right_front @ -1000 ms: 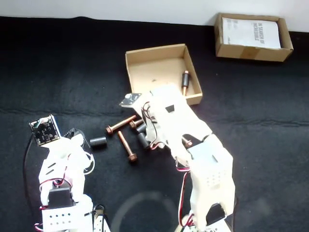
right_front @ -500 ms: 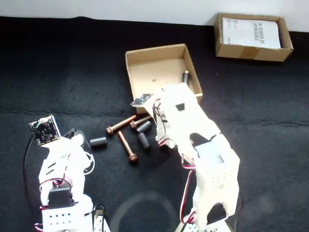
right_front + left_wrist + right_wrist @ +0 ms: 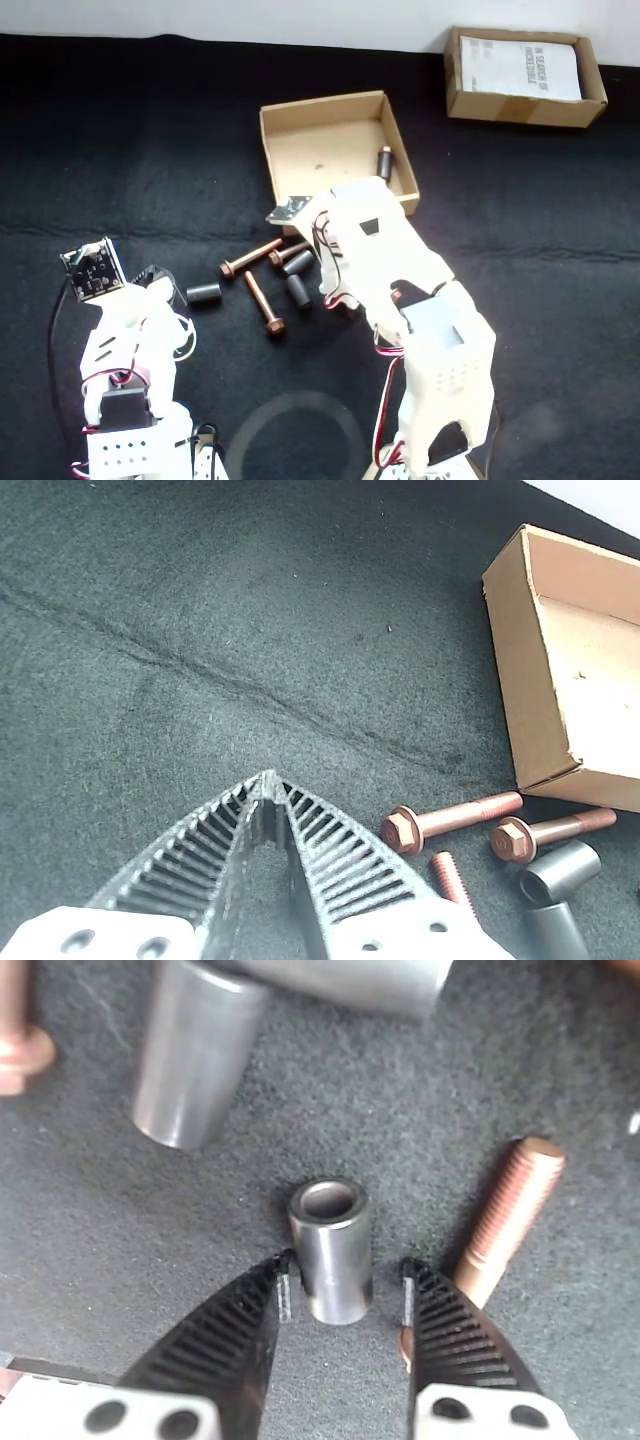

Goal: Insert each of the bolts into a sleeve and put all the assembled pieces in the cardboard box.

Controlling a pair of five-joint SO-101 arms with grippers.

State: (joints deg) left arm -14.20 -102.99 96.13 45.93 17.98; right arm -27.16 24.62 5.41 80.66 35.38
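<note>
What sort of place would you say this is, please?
Probably a robotics test bench: two white arms on a black-covered table, with loose bolts, sleeves and a cardboard box.

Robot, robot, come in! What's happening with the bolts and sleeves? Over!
Left end effector shut, holding nothing. Right end effector open, straddling a sleeve. One bolt close beside its finger. One piece in cardboard box.

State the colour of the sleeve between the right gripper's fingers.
The sleeve is dark metallic grey; right wrist view shows it best.
</note>
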